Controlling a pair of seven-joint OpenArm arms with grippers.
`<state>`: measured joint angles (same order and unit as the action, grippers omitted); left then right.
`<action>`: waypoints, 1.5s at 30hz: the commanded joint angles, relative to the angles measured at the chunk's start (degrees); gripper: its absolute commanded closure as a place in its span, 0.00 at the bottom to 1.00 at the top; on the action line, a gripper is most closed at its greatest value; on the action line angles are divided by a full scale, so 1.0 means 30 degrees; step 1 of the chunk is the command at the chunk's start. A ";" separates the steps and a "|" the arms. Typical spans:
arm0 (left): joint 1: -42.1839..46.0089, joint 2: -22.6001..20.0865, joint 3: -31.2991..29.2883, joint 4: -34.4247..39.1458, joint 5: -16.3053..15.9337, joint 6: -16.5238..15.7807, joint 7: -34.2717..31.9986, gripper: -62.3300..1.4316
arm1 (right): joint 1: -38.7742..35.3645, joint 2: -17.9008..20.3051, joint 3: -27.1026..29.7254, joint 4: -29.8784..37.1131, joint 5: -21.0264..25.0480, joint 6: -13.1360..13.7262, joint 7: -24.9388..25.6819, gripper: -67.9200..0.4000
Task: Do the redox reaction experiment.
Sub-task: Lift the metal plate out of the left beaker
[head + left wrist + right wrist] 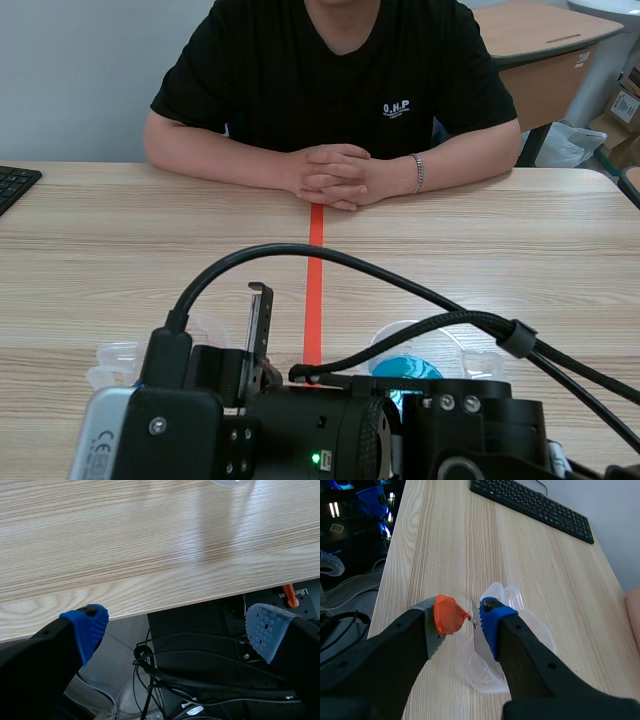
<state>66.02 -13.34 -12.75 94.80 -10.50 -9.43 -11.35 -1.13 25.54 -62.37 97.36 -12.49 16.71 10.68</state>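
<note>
My right gripper (470,618) is shut on a thin grey metal strip (480,635), pinched between its grey pad and its blue pad. The strip hangs over a clear plastic beaker (485,677) on the table. In the scene view the strip (260,318) is hidden behind the arm bodies. A clear beaker of blue liquid (405,367) stands right of the tape line. My left gripper (177,630) is open over the table's near edge with nothing between its fingers.
A person sits across the table with clasped hands (335,175) resting on it. A black keyboard (535,507) lies at the far left edge. Cables and equipment (200,680) show below the table edge.
</note>
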 commanded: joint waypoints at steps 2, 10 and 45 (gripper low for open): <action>0.0160 0.0102 -0.0022 0.0233 -0.0117 -0.0044 -0.0211 0.05 | 0.0175 -0.0051 0.0146 0.0277 0.0117 -0.0299 0.0299 0.82; 0.0160 0.0102 -0.0022 0.0233 -0.0117 -0.0044 -0.0204 0.05 | 0.0168 -0.0051 0.0641 0.0291 0.0117 -0.0299 0.0612 0.97; 0.0160 0.0095 0.0306 0.0233 -0.0117 -0.0044 -0.0197 0.05 | 0.0168 -0.0044 0.5887 0.6776 0.7868 0.0882 -0.6229 0.97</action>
<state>66.04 -13.34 -11.86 94.80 -10.50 -9.43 -11.18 -1.15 25.54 -45.28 116.27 10.24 19.73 -8.27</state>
